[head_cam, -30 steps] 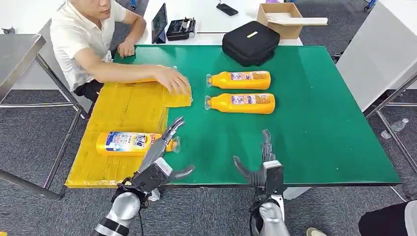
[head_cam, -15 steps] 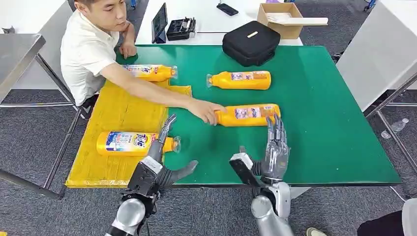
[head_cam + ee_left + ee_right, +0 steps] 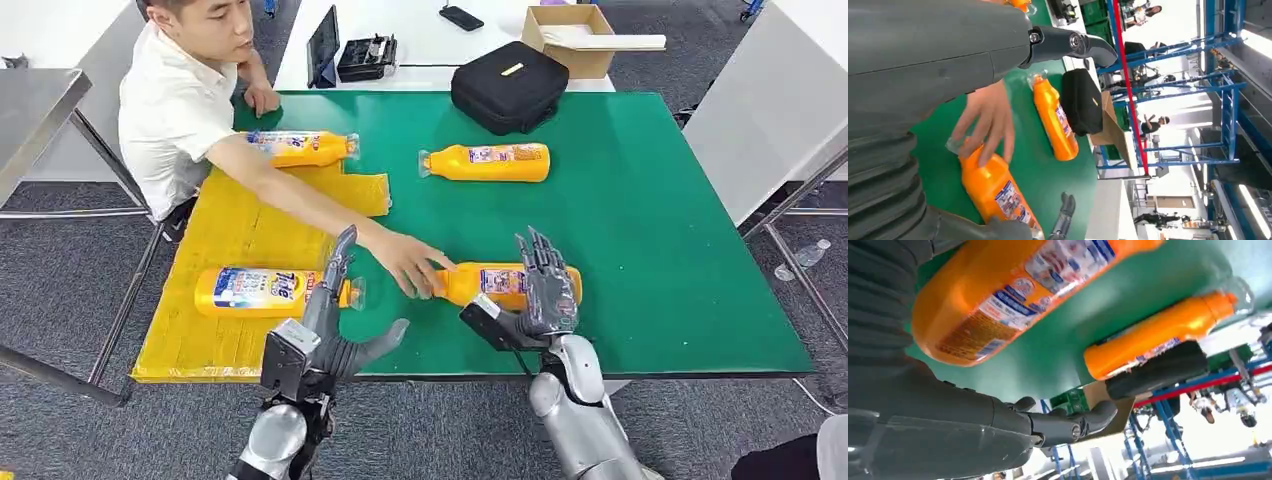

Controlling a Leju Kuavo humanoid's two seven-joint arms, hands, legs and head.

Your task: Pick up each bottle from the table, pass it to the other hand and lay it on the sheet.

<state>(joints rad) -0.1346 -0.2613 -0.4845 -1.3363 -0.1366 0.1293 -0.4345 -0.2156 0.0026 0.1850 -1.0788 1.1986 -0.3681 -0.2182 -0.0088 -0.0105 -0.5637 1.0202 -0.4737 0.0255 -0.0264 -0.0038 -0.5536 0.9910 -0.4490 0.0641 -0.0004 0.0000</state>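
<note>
An orange bottle (image 3: 500,283) lies on the green table (image 3: 660,230) near the front edge, and a person's hand (image 3: 410,265) holds its neck. My right hand (image 3: 545,290) stands open with fingers spread against the bottle's near side, not closed around it; the right wrist view has this bottle (image 3: 1023,290) just off the palm. My left hand (image 3: 330,320) is open beside the cap of a bottle (image 3: 265,290) lying on the yellow sheet (image 3: 250,220). Another bottle (image 3: 300,148) lies at the sheet's far end, and a third (image 3: 487,161) on the table further back.
The person sits at the table's far left corner with one arm reaching across the sheet. A black bag (image 3: 510,85) sits at the back of the table. A cardboard box (image 3: 570,30) and a tablet (image 3: 325,45) stand on the white table behind.
The person has dragged the near bottle toward the front edge. My right hand has moved down and come up against that bottle. My left hand has barely moved.
</note>
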